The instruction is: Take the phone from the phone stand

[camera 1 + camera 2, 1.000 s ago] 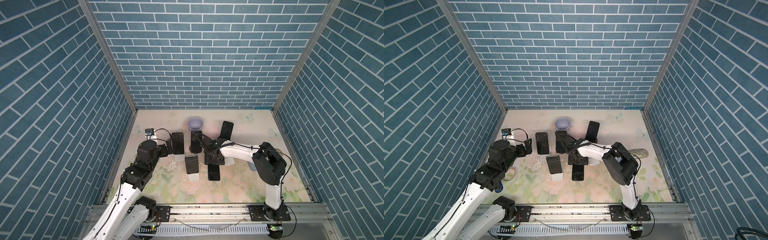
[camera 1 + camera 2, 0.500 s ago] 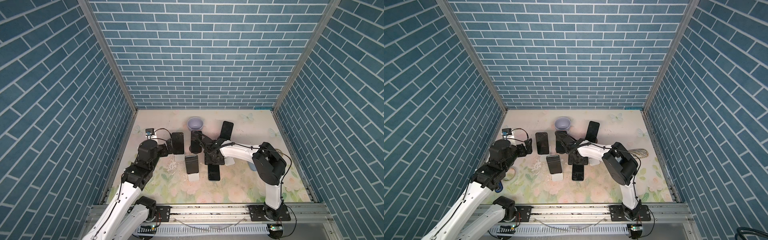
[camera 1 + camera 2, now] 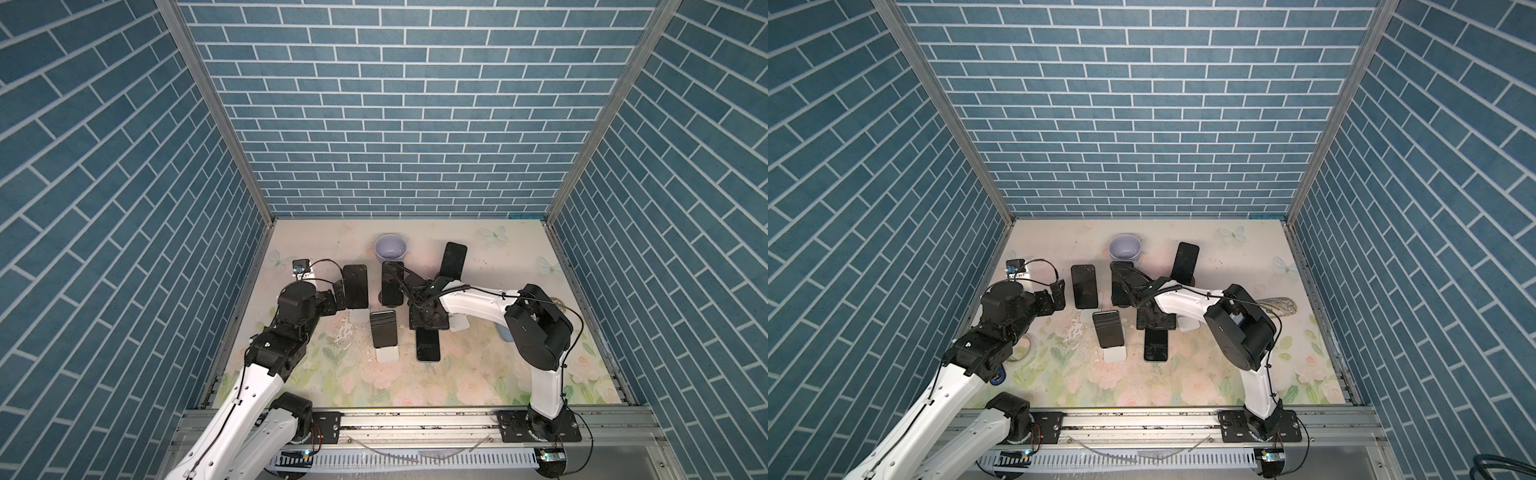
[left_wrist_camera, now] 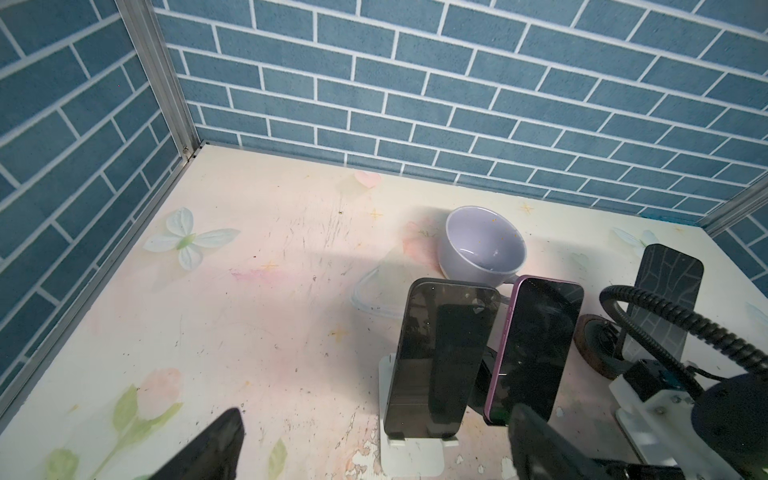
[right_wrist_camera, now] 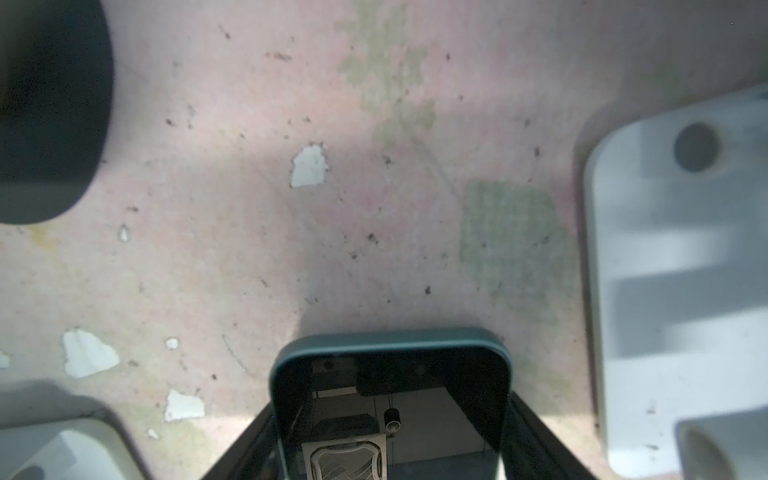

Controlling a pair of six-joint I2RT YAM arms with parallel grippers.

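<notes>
Teal-cased phone [image 5: 390, 399] pinched between right gripper [image 5: 390, 451] jaws, down near table [image 5: 332, 249], off white stand [image 5: 665, 291] just beside gripper. Left gripper [image 4: 378, 451] spread wide, another phone [image 4: 440, 357] propped just ahead of it.

glossy glass-fronted phone [image 5: 390, 399], matt white plastic phone stand [image 5: 665, 291], scuffed, flaking floral tabletop [image 5: 291, 257]

The walls [image 3: 395, 104] are blue brick with white joints. The bench [image 3: 478, 374] is cream and pink, printed with pale flowers, green leaves and butterflies. The bowl [image 3: 390, 247] is plain lilac. The purple-rimmed phone [image 4: 536, 353] and the teal-rimmed phone [image 5: 390, 407] have black screens. The stand [image 4: 411, 459] is white.
</notes>
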